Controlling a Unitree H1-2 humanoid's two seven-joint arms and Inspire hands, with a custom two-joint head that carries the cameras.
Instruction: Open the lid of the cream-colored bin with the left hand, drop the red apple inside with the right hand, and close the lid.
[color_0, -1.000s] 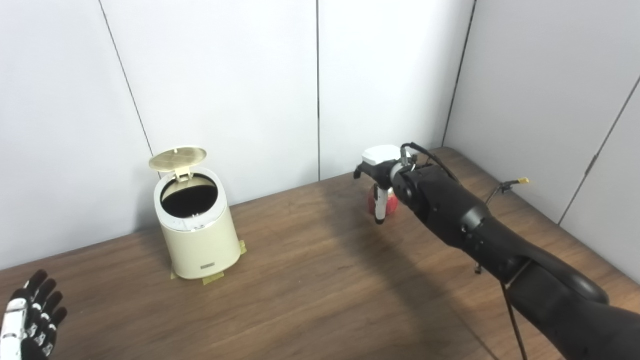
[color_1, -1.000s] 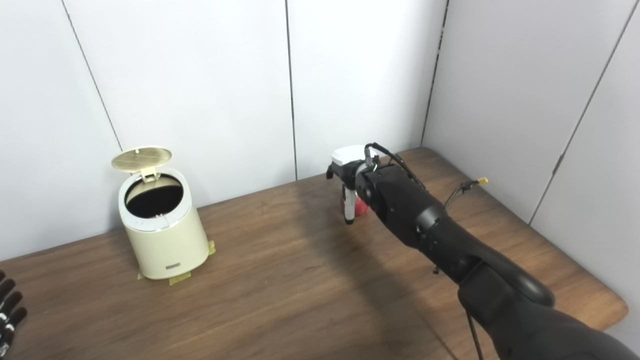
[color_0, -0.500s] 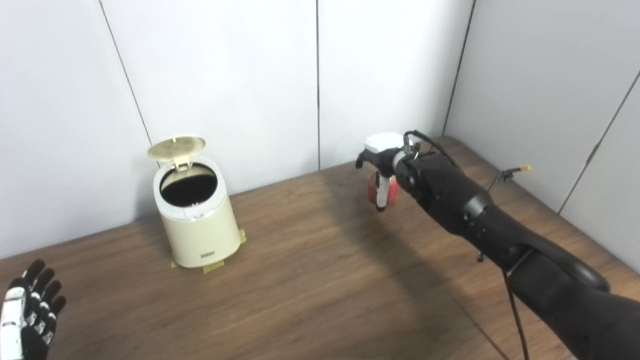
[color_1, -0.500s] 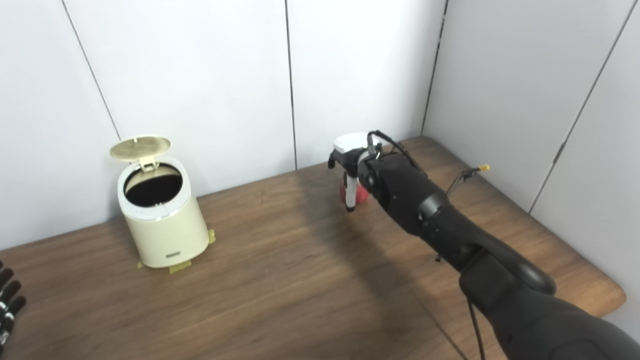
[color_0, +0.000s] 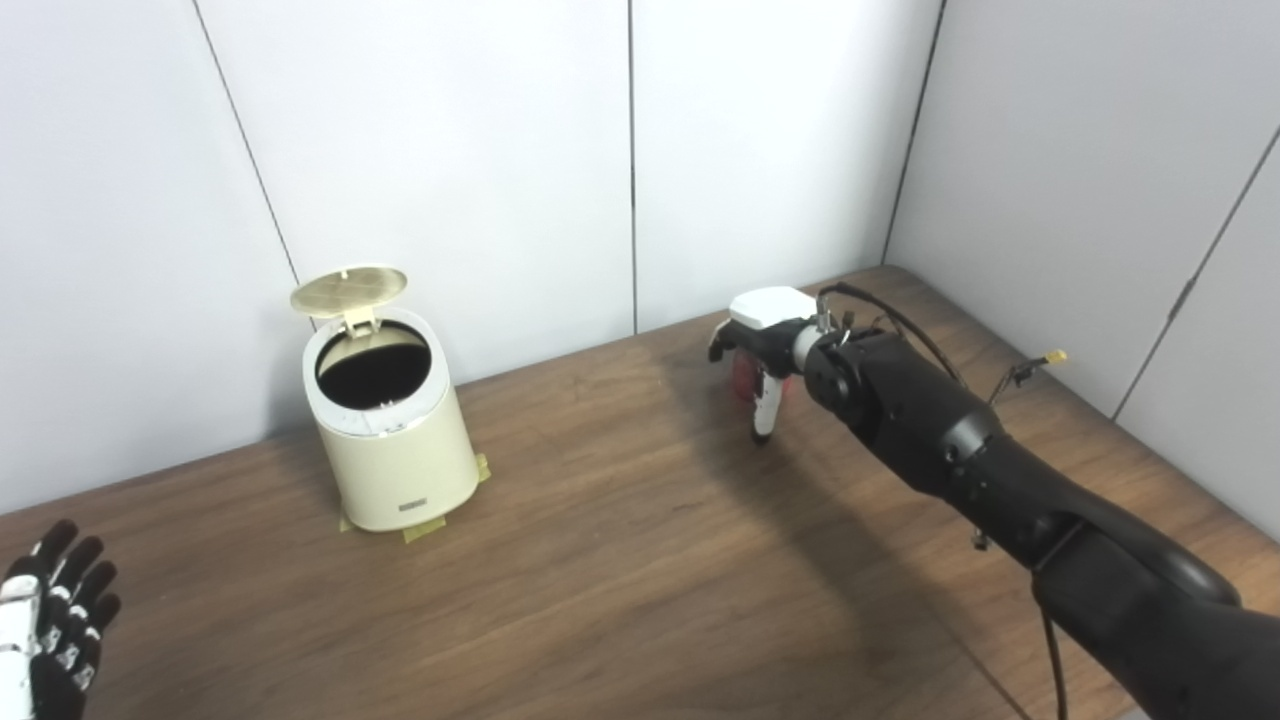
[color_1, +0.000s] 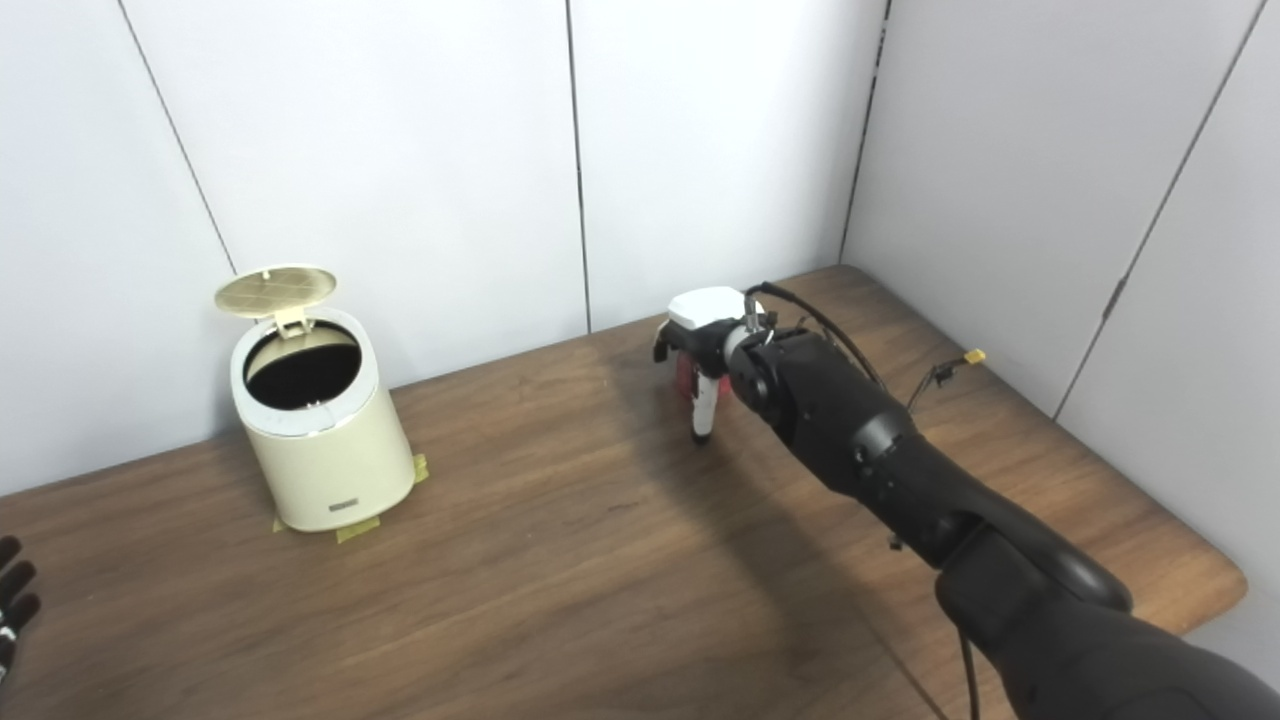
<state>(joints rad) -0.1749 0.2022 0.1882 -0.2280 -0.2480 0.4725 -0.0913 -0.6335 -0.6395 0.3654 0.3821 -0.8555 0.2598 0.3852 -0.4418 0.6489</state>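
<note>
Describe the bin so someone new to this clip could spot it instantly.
Start at the wooden table and look to its far left, near the white wall panels. There stands the cream-colored bin, a short round tub on yellow tape tabs. Its lid is flipped up at the back, showing a dark opening; nothing else there resembles it.

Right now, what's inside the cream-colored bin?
The cream-colored bin has its lid tipped up, and the opening looks dark with nothing showing. The bottom inside is hidden from view. The red apple is far away, at the right hand.
</note>
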